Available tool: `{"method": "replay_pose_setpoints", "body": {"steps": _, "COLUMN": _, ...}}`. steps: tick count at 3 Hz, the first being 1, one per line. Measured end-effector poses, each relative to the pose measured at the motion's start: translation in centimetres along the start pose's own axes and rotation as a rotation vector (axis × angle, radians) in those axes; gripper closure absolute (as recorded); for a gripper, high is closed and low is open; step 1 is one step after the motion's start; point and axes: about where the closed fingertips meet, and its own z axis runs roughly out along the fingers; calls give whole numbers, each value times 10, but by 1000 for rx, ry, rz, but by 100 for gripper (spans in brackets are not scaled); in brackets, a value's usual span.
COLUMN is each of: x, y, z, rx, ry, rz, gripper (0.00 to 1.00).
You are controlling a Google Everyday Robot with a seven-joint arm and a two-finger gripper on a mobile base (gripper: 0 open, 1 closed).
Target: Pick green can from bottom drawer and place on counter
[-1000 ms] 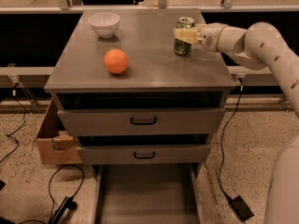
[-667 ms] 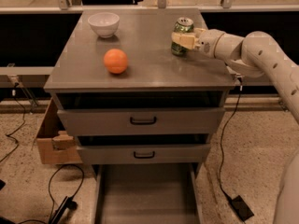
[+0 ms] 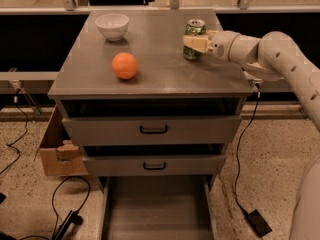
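1. One open bottom drawer lies nearest, pulled out, with no can in it.
2. On the worktop, the orange ball sits well left of the can and should not interfere.
3. Further back, the gripper reaches in from the right, its fingers opening round the upright green can. I cannot tell whether its base touches the worktop. Make sure it is settled flat, finish parting the fingers gently, then withdraw rightwards.
4. Farthest, the white bowl stands well apart.

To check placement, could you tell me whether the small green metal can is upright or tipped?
Upright: the green can has its silver top up; the gripper is opening round its sides over the grey counter.
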Motion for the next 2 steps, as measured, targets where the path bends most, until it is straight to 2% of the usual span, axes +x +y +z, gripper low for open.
{"method": "replay_pose_setpoints", "body": {"steps": 1, "x": 0, "y": 0, "z": 0, "rx": 0, "ry": 0, "rz": 0, "gripper": 15}}
{"method": "replay_pose_setpoints", "body": {"steps": 2, "x": 0, "y": 2, "z": 3, "rx": -4, "ry": 0, "rz": 1, "gripper": 0}}
